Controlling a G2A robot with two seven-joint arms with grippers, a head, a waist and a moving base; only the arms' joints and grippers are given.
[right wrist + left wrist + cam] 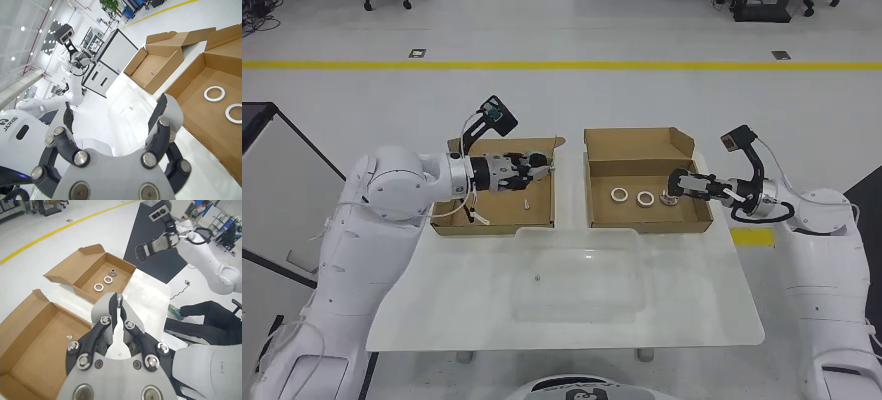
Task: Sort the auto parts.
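Left gripper (pixel 117 298), over the left brown cardboard box (pixel 502 227): fingers clenched on a small silver threaded screw (pixel 119 302), clear of the walls. A small metal piece (pixel 527 205) lies on that box's floor. Clear plastic tray (pixel 582 290) on the white surface (pixel 712 300): one loose bolt (pixel 538 278). Right brown cardboard box (pixel 647 225): two silver rings (pixel 620 195) and a flanged metal bushing (pixel 113 272). Right gripper (pixel 674 187) is above it, fingers released.

- A robotics lab or factory hall.
- White floor (pixel 562 30) with a yellow line (pixel 562 65) at 12 o'clock.
- A cabinet (pixel 111 62), ceiling lights (pixel 22 28) and a plant (pixel 108 3) behind.
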